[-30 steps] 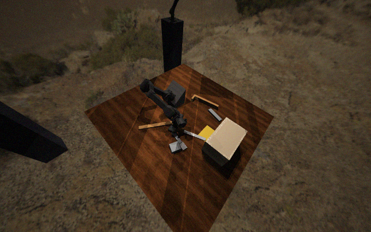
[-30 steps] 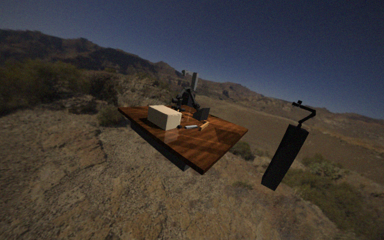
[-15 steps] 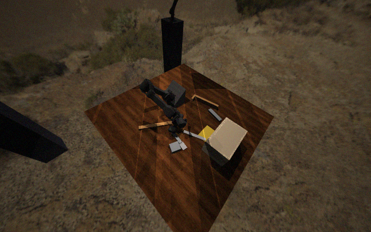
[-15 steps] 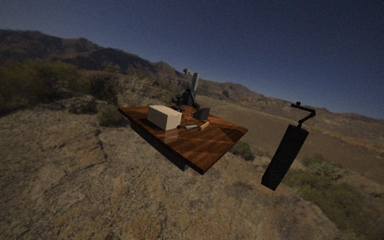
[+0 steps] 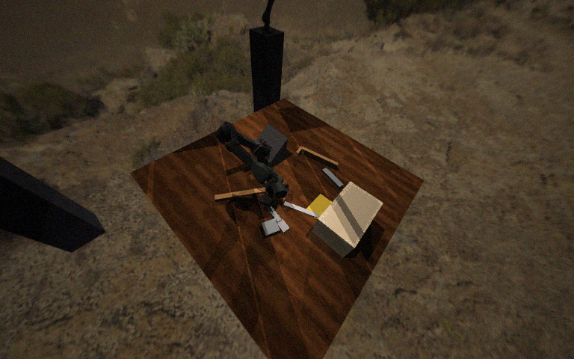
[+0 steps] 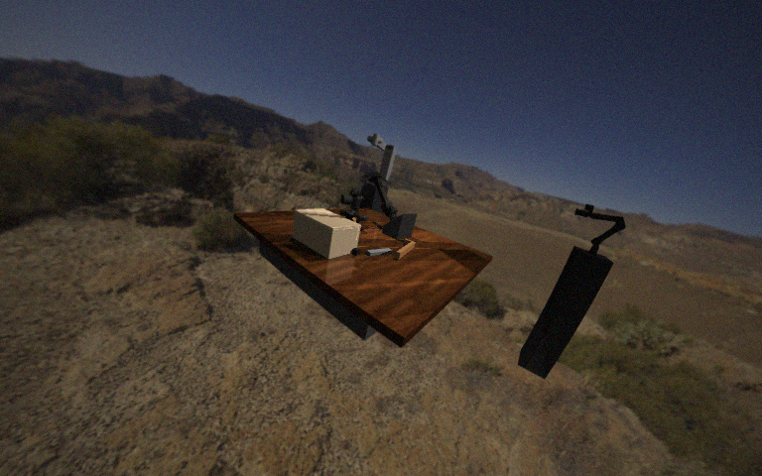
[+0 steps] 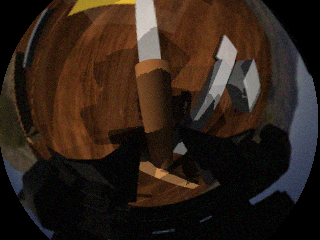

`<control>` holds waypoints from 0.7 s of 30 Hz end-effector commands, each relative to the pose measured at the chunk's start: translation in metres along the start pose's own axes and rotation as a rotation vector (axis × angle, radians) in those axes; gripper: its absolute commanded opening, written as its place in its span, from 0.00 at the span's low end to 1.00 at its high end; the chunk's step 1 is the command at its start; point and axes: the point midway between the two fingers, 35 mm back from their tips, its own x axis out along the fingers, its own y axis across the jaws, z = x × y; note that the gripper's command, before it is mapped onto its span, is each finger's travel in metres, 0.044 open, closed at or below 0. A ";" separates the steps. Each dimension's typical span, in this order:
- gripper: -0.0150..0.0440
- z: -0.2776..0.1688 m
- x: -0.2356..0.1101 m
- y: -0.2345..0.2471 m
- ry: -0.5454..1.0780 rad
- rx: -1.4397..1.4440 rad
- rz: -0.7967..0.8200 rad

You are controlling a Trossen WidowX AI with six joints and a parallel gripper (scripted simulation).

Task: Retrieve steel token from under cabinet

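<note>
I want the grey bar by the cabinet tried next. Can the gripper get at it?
Probably yes: the grey bar lies alone on the table beside the cabinet, nothing on it; the gripper is near but must first put down the tool it holds.

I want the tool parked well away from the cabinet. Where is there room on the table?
Open wood runs along the table's near corner, below the grey blocks, and on the left side beyond the wooden stick. It is crowded between the gripper, yellow marked area and cabinet.

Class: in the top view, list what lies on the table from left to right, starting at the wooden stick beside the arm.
Wooden stick → pincer → yellow marked area → cabinet.
</note>
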 end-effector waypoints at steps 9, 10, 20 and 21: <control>0.45 0.000 0.000 0.000 0.000 0.000 0.000; 0.44 0.000 0.000 0.000 0.000 0.000 0.000; 0.25 0.002 0.000 0.000 0.000 0.002 0.001; 0.25 0.003 0.000 0.000 0.000 0.002 0.001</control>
